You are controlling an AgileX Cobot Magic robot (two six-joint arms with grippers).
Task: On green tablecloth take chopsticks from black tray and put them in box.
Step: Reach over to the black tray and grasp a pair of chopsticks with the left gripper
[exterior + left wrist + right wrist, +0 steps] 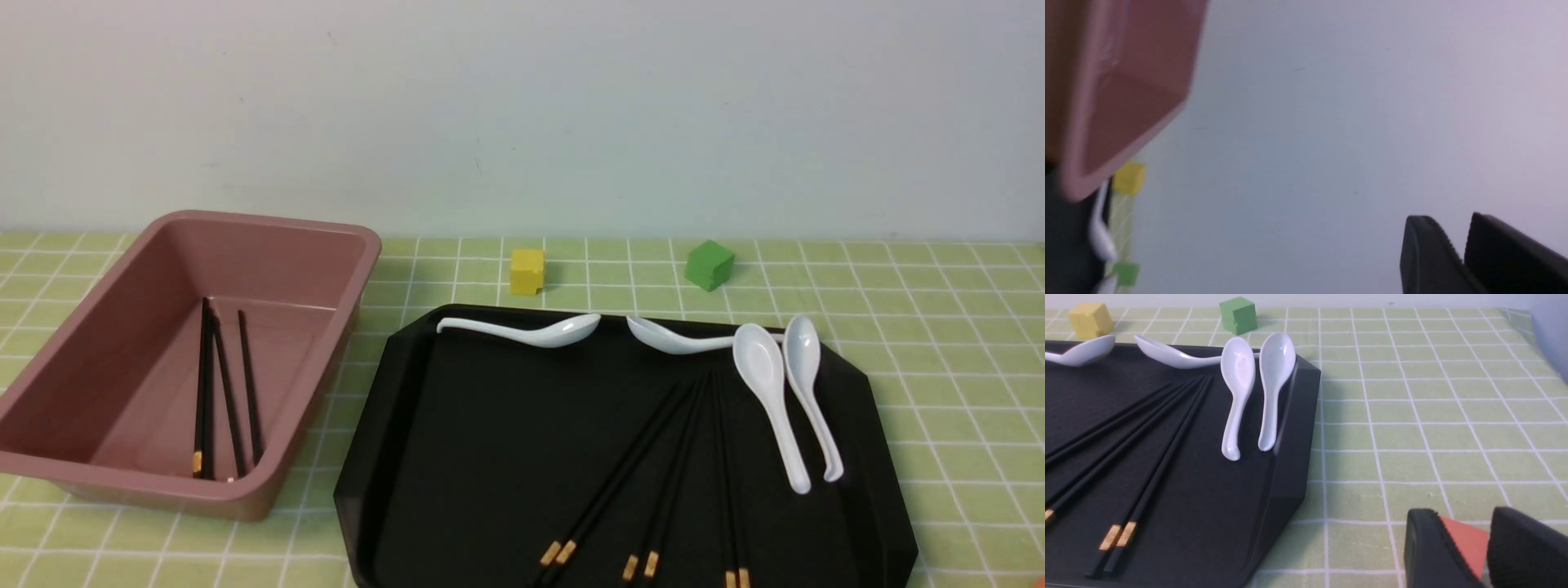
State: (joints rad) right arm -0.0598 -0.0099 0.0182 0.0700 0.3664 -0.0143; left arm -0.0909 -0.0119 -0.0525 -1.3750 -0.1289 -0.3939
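The black tray (457, 490) lies on the green tablecloth (939, 367). Three pairs of black chopsticks (653, 457) with gold bands fan out on it; they also show in the right wrist view (1147, 437). The pink box (269, 222) stands left of the tray with four chopsticks (224, 384) inside. Neither gripper shows in the front view. My left gripper (1451, 218) is raised against the wall, jaws close together and empty, with the box (1118, 81) off to one side. My right gripper (1464, 516) hangs low over the cloth beside the tray (1290, 457), jaws close together.
Four white spoons (771, 392) lie along the tray's far and right parts. A yellow cube (526, 271) and a green cube (709, 265) sit behind the tray. A red-orange block (1466, 543) on the cloth shows through the gap of the right jaws.
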